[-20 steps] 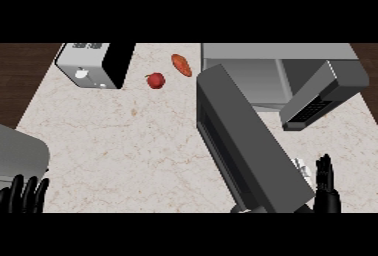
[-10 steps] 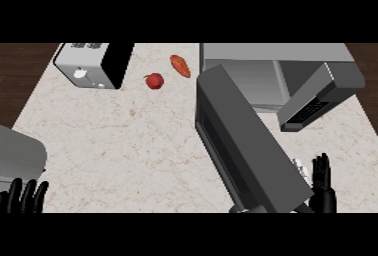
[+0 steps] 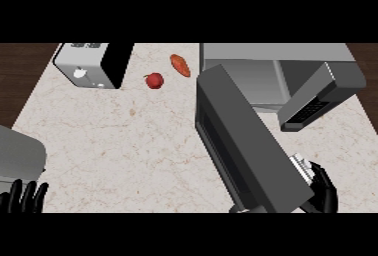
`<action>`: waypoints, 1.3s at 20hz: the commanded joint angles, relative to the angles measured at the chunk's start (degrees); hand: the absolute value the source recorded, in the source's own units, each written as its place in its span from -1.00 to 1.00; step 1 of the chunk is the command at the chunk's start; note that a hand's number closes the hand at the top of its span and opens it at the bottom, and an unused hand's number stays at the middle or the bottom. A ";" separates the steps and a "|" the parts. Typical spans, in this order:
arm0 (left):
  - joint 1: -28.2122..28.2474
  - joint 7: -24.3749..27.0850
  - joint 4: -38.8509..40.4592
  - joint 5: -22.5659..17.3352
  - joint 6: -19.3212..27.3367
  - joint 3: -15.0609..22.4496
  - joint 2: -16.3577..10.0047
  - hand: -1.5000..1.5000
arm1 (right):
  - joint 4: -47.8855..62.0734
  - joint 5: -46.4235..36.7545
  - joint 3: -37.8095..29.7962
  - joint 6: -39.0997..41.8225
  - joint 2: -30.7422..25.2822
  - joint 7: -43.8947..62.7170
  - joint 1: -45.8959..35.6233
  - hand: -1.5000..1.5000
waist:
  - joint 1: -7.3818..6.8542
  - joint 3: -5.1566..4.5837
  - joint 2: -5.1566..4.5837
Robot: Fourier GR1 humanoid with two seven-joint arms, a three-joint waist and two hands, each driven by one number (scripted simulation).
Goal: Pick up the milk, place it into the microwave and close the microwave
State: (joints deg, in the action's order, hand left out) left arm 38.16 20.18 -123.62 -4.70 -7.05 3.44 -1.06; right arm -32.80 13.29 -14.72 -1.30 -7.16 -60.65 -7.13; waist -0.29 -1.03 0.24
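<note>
Two hands show along the near edge, and only one matters for the coming move. The right hand [image 3: 322,192] sits at the near right, just beside a small pale thing [image 3: 300,164] that I take for the milk. Only a sliver of it peeks past the near end of the microwave door [image 3: 244,145], so its long axis cannot be told. The fingers of this hand are curling round it, not merely alongside. From the hand the milk lies a little farther off and slightly to the left. The door stands swung wide, a long grey slab running from the microwave [image 3: 275,52] at the far right down toward the near edge. The milk is on its right side, the same side as the open cavity [image 3: 255,87]. By my judgement the carry therefore runs away from the robot along the door's inner face, veering left into the cavity, and the door itself would be the thing to brush. The left hand [image 3: 22,197] rests at the near left corner, fingers straight and upright. It is well apart from the milk with the door in between, so the right hand is plainly the nearer.
</note>
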 commanded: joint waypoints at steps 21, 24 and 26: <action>0.54 0.72 -0.24 -1.80 -1.47 -1.92 -0.71 -1.00 | -0.94 -2.14 13.88 41.88 -12.63 14.34 -19.99 1.00 | -1.18 1.11 -0.39; 2.86 3.30 0.85 -2.88 -3.12 -3.17 -1.10 -1.00 | -2.06 -3.38 15.60 41.75 -12.98 14.41 -19.52 1.00 | -0.92 1.07 -0.27; 2.90 -0.32 -3.70 -1.09 -1.54 -1.24 -0.47 -1.00 | -5.48 -2.55 15.95 39.83 -11.64 16.22 -18.53 1.00 | -0.30 1.07 -0.17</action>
State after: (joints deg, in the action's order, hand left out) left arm 39.88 20.88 -124.84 -6.97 -9.24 1.09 -2.23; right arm -36.34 10.44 0.27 30.47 -18.75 -40.27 -26.15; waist -1.44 0.07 -0.10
